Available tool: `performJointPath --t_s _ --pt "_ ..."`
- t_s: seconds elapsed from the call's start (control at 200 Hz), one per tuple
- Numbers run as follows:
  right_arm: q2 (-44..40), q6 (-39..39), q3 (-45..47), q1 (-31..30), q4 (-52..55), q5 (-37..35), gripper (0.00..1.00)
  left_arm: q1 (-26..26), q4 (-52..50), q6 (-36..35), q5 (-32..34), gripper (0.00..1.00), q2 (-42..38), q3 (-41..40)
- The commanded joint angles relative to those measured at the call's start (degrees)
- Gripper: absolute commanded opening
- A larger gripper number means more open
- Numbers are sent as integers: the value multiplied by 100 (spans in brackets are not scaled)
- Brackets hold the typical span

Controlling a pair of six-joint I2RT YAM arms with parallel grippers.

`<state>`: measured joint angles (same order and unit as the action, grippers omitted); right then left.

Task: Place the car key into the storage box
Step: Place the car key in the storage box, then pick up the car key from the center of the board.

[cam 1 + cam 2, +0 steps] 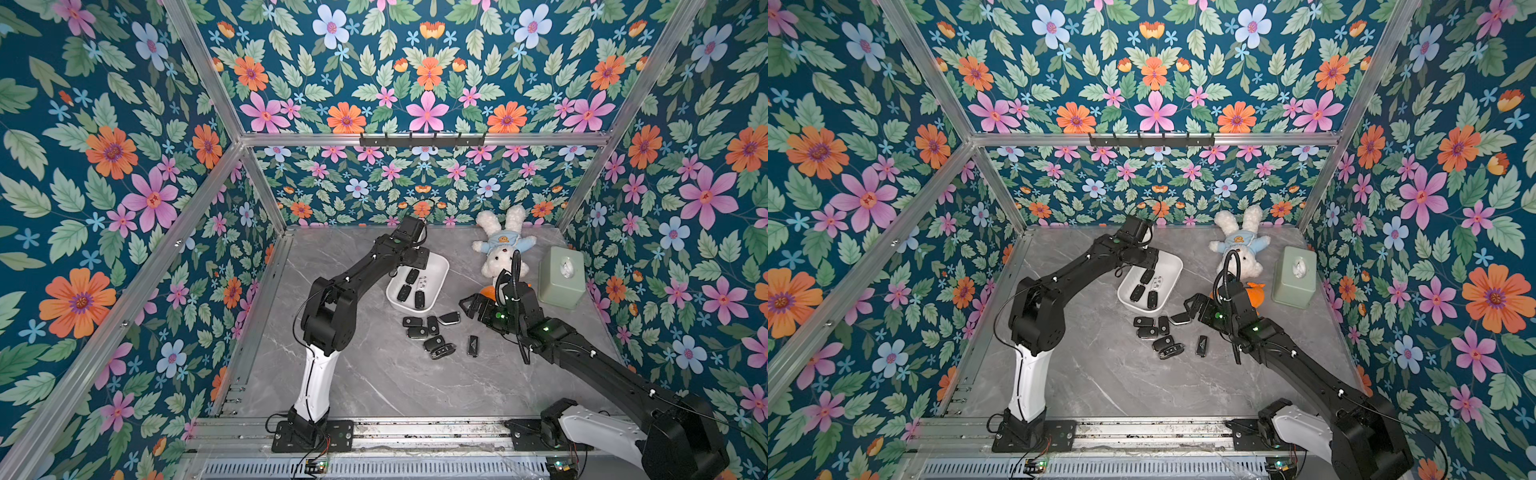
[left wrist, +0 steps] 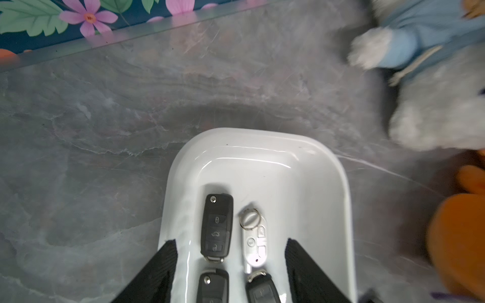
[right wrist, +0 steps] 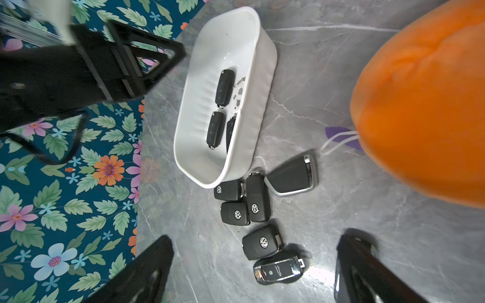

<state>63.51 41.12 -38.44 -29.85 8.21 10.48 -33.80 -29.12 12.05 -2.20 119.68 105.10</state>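
Left claw [image 2: 229,240] over the storage box [image 1: 437,270], fingers spread, nothing pinched. Right claw [image 3: 256,234] spread wide, empty, hovering over the loose car keys [image 3: 262,242] on the table [image 1: 374,374], just beside the box's near end. Keys: small, likely light, hard smooth plastic shells lying flat, probably slippery. Best pinched across the narrow sides of the body, not at the metal end. Three black ones touch in a clump, so the single key [image 1: 473,345] lying apart looks easiest. Count: 4 in box (3 black, 1 white key [image 2: 254,241]), 7 on table; 1 rabbit toy [image 1: 500,245], 1 orange plush [image 3: 420,105], 1 tissue box [image 1: 561,276]
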Motion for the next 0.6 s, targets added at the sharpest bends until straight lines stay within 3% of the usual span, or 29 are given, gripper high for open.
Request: performJointPath --t_s 0.0,0.12,0.24,0.595 --pt "82 -14 -128 5 419 -259 99 -30 827 373 -344 72 -587 -571" --pt "149 -102 -216 5 790 -531 99 -30 1640 723 -569 82 -1380 -1639" --pt "218 -274 -179 38 1032 -515 99 -30 2110 1074 -801 99 -1981 -2496" --pt "746 -440 -363 56 1684 -303 95 -30 3242 2165 -1265 100 -3355 -4817"
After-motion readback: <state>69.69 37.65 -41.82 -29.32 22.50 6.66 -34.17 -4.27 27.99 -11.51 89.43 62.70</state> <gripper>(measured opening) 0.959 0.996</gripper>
